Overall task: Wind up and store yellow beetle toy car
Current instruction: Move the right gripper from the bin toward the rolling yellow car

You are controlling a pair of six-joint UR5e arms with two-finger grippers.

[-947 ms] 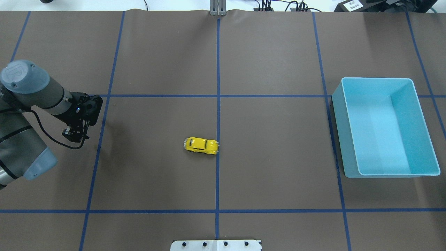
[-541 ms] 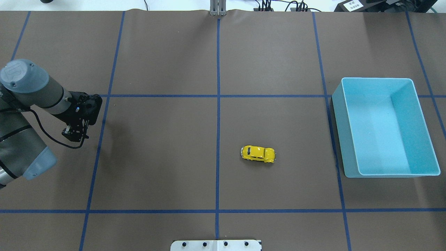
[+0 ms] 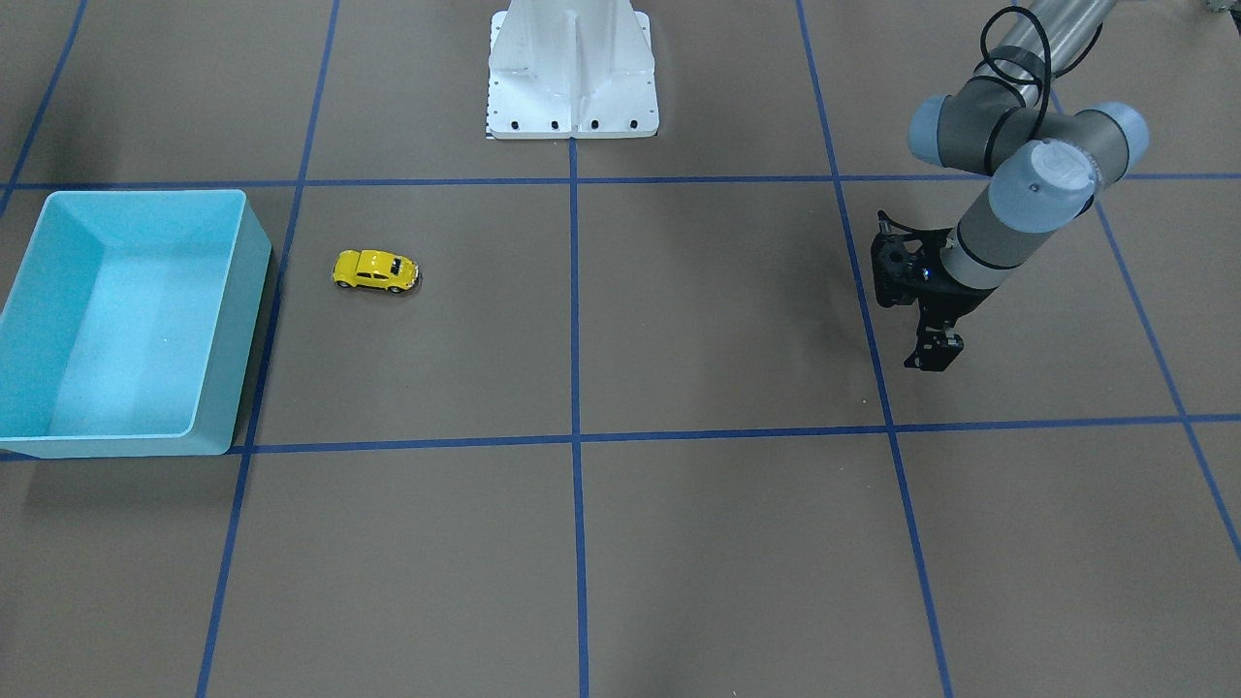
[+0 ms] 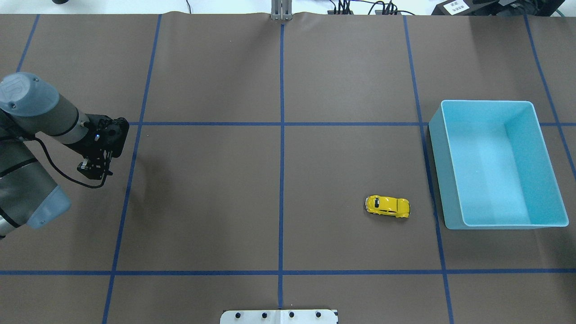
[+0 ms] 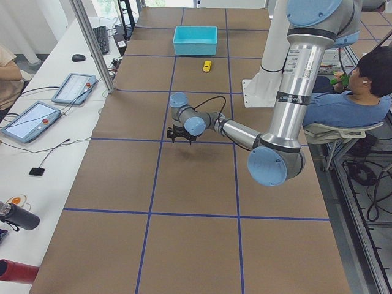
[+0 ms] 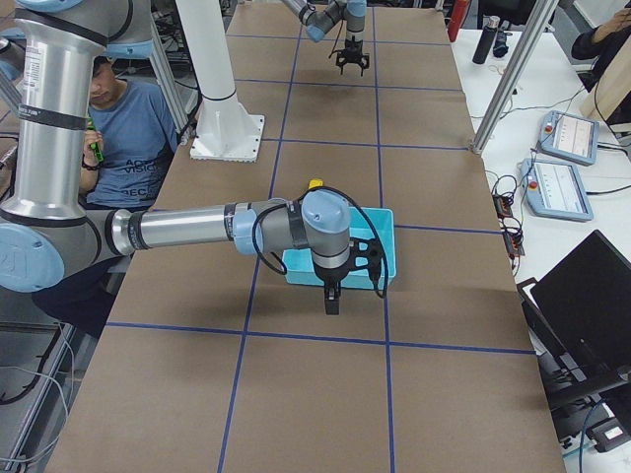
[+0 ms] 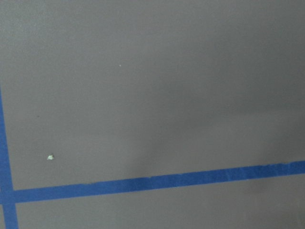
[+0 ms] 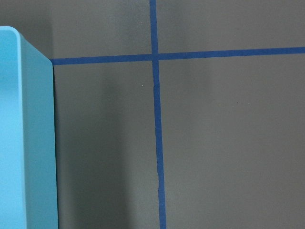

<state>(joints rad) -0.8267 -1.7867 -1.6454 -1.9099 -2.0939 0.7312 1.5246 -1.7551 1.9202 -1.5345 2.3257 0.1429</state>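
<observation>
The yellow beetle toy car (image 4: 387,206) stands on its wheels on the brown table, a short way left of the turquoise bin (image 4: 438,180), nose toward it. It also shows in the front-facing view (image 3: 375,270). My left gripper (image 4: 93,172) hangs above the table at the far left, far from the car, open and empty; it also shows in the front-facing view (image 3: 933,357). My right gripper (image 6: 330,301) shows only in the exterior right view, well above the table beside the bin's outer side; I cannot tell whether it is open. The right wrist view shows the bin wall (image 8: 24,143).
Blue tape lines (image 4: 281,157) divide the brown table cover into squares. The white robot base plate (image 3: 572,78) sits at the table's robot side. A seated person (image 5: 343,104) is beside the robot base.
The car has rolled right, from the table's centre line to just left of the bin. My left gripper has barely moved.
</observation>
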